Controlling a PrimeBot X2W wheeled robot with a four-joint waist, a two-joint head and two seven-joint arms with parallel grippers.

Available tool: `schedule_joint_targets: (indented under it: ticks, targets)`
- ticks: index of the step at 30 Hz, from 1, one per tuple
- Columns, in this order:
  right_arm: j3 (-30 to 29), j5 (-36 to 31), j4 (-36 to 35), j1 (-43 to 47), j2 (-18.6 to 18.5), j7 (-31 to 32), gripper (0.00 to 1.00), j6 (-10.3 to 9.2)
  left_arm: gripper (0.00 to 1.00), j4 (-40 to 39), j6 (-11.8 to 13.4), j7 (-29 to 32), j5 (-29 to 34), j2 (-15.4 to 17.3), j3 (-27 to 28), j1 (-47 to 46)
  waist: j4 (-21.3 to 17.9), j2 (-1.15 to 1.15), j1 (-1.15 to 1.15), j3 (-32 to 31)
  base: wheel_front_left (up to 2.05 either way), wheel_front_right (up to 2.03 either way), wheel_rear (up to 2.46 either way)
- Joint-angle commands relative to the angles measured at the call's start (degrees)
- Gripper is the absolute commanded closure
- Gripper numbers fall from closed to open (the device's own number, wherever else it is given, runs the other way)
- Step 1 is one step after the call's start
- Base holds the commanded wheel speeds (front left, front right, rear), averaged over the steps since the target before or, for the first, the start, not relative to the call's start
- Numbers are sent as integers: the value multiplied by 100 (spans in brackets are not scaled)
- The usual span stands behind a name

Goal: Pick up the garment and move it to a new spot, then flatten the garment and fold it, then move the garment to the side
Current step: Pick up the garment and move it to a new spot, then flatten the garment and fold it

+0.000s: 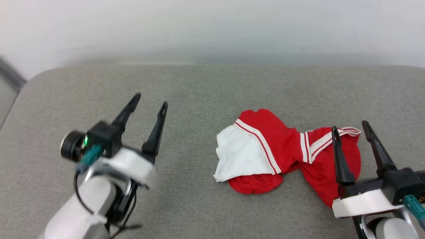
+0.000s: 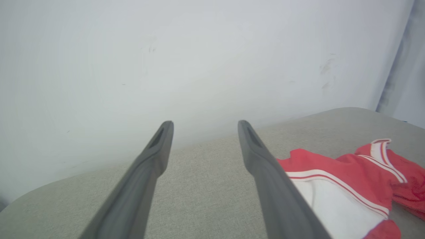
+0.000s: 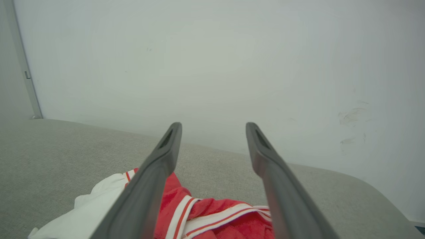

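The red jersey-style T-shirt [image 1: 282,146] lies crumpled on the grey woven-fabric surface [image 1: 199,89], right of its middle. One white short sleeve [image 1: 239,154] is spread toward the left, and red-and-white striped trim [image 1: 315,142] crosses the bunched right part. No lettering is visible.

The left end effector [image 1: 150,100] stands well apart from the garment on its left side, above bare fabric, with its two long dark fingers spread wide and nothing between them. The right end effector [image 1: 350,126] is also wide and empty, and sits over the garment's right end. Whether it touches the cloth I cannot tell. Both point toward the pale wall [image 1: 212,30] behind.
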Motion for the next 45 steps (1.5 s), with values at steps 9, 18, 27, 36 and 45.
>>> schedule_joint_targets:
  ticks: [9, 18, 27, 36, 45]
  targets:
    - [122, 87, -136, 340, 7, -13, 0, -3, 0, -1068, 50, -14, 582, -352, 1068, 1800, 126, 0, 0, -244, 0, 0, 0]
    - [201, 156, -152, 446, 8, -13, 0, -4, 0, -1534, -234, -14, 1305, -1159, 1711, 2718, 93, 0, 0, -322, 0, 0, 0]
    - [202, 152, -188, 447, 8, -13, 0, -4, 0, -1456, -703, -15, 1699, -1577, 2090, 2981, 53, 0, 0, -303, 0, 0, 0]
    - [197, 23, -227, 366, 8, -13, 0, -4, 0, -1226, -1063, 301, 1648, -1655, 1935, 2564, -35, 0, 0, -35, 0, 0, 0]
    - [237, -84, -253, 208, 8, -13, 0, -3, 0, -1346, -1230, 2765, 1131, -1569, 1379, 1795, -125, 0, 0, 397, 0, 0, 0]
